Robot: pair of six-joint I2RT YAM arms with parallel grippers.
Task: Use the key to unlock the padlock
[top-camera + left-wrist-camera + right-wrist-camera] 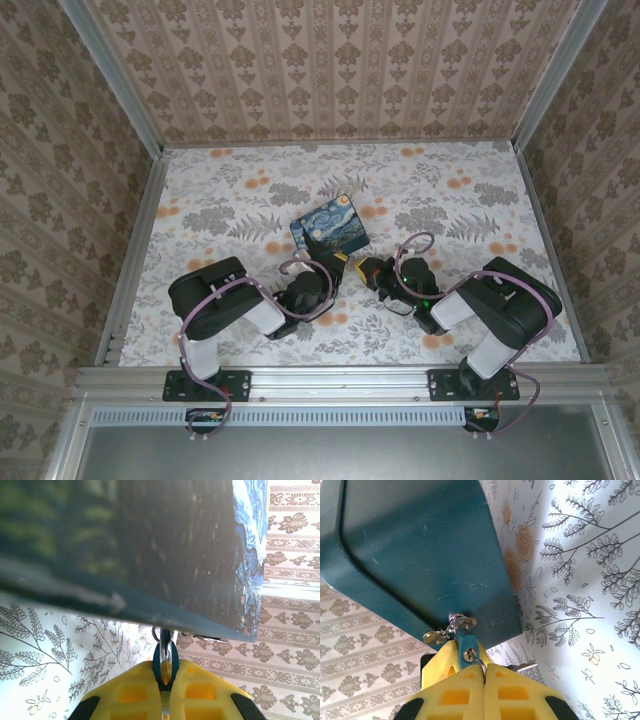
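Yellow left fingers point(132, 692) pinch the padlock point(163, 655) below the box point(150, 545); right fingers point(455, 695) press together beside it.

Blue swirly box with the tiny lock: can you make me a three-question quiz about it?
1. True or false: in the top view, the blue swirl-painted box sits near the middle of the flowery table.
2. Pick one: in the right wrist view, the small teal metal padlock is A) far away from the box, B) at the box's silver latch, right by the right gripper, C) on the box's painted top.
3. Fill in: the left gripper has fingers coloured ___.

Key: 1 true; 2 B; 3 yellow.
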